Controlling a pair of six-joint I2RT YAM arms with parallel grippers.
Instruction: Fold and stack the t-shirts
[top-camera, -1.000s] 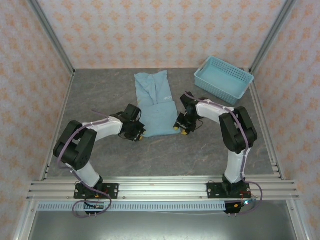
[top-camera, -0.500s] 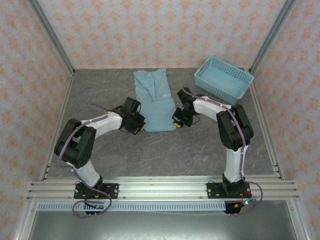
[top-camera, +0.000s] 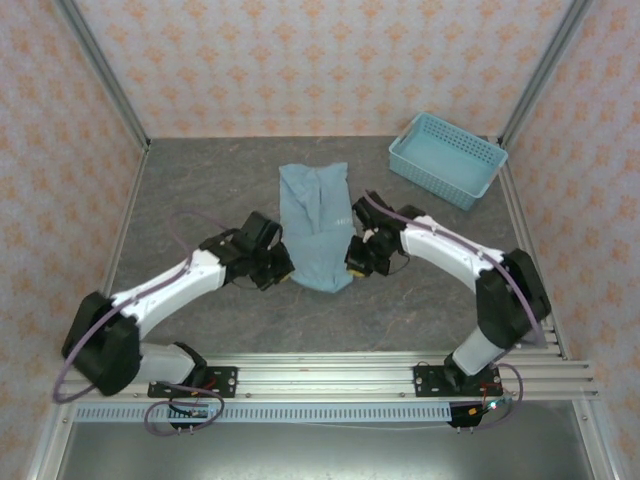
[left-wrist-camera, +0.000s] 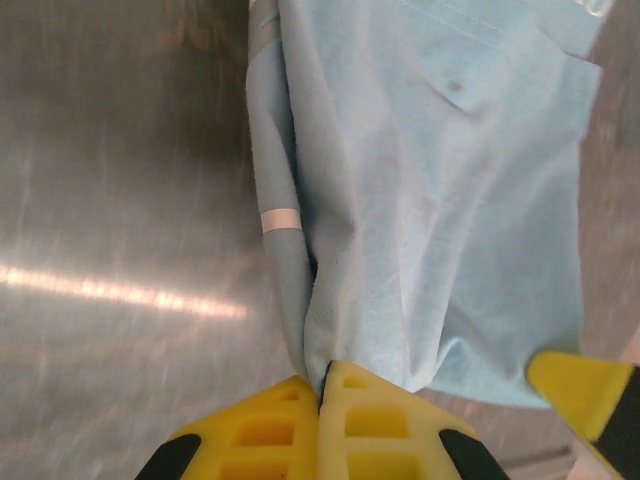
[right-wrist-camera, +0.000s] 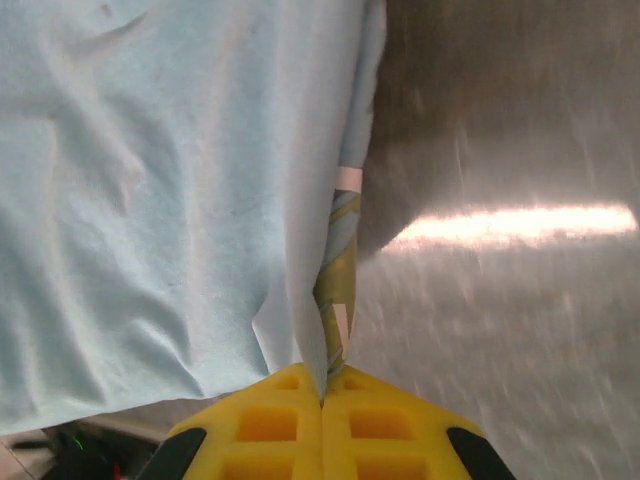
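The grey table (top-camera: 200, 190) spreads between patterned pink walls (top-camera: 300, 60), and both arms reach in over it toward the middle. The left arm (top-camera: 170, 285) stretches low from the near left; the right arm (top-camera: 460, 260) bends in from the near right.

The t-shirt (top-camera: 315, 225) is light blue and folded into a long narrow strip. It lies in the centre of the table, running from the far side toward the arms, with its near end between the two grippers. Faint white lettering (top-camera: 341, 215) shows by its right edge. The basket (top-camera: 425, 178) is pale blue plastic and sits at the far right corner, well apart from the t-shirt.

The left gripper (top-camera: 282, 272) is at the near left corner of the strip. In the left wrist view its yellow jaws (left-wrist-camera: 322, 385) are pressed together with the t-shirt (left-wrist-camera: 430, 200) edge pinched between them, and the cloth gathers into creases toward the pinch. A small white strip (left-wrist-camera: 280, 218) crosses the darker layer there.

The right gripper (top-camera: 352, 262) is at the near right corner. In the right wrist view its jaws (right-wrist-camera: 322, 390) are likewise clamped on the t-shirt (right-wrist-camera: 150, 180) edge, beside a yellow-green printed patch (right-wrist-camera: 340, 260)
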